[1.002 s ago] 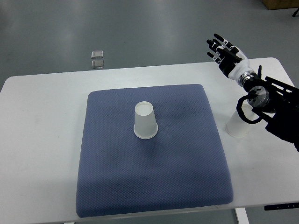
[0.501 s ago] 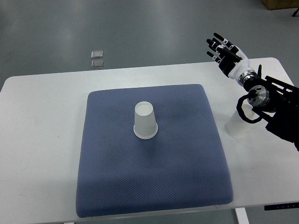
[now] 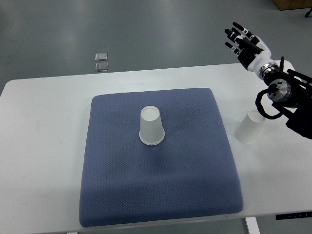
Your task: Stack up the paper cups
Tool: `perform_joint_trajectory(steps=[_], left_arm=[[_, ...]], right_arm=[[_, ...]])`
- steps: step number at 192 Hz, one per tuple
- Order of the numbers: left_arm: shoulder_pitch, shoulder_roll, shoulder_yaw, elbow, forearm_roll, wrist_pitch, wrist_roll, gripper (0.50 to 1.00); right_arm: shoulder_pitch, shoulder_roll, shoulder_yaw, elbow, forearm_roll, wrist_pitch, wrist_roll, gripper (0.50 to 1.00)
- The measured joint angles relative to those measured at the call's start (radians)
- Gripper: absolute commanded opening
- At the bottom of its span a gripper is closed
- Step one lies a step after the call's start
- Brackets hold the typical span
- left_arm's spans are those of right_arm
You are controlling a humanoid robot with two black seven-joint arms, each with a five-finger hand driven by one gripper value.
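Your right robot hand [image 3: 247,44] hangs open, fingers spread, holding nothing. One paper cup [image 3: 250,127] stands at its 6 o'clock on the counter [image 3: 44,146]; another cup [image 3: 151,126] sits upside-down mid-mat [image 3: 161,195].

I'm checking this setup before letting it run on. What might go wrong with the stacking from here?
The off-mat cup stands upside down right beside the forearm, so a sweep of the arm may topple it. The right hand is open and high, far from both cups; the centre cup on the soft mat may tip when capped.

Single top view, steep downward look from robot's side over table [image 3: 44,97].
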Motion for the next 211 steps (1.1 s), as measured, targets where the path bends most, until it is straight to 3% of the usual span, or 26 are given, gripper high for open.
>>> perform_joint_trajectory(steps=[53, 82, 112, 157, 211], left_arm=[[0.000, 0.000, 0.000, 0.001, 0.000, 0.000, 0.000, 1.000], [0.000, 0.000, 0.000, 0.001, 0.000, 0.000, 0.000, 1.000], [0.000, 0.000, 0.000, 0.001, 0.000, 0.000, 0.000, 1.000], [0.000, 0.000, 0.000, 0.001, 0.000, 0.000, 0.000, 1.000], [0.000, 0.000, 0.000, 0.001, 0.000, 0.000, 0.000, 1.000]], right_arm=[[0.050, -0.130, -0.005, 0.009, -0.388, 0.009, -0.002, 0.913], [0.084, -0.231, -0.007, 0.034, -0.584, 0.076, -0.005, 0.913], [0.120, -0.338, -0.063, 0.117, -0.789, 0.167, -0.003, 0.913], [0.146, -0.482, -0.131, 0.314, -1.185, 0.233, 0.001, 0.913], [0.154, -0.516, -0.139, 0.374, -1.600, 0.307, 0.004, 0.911]])
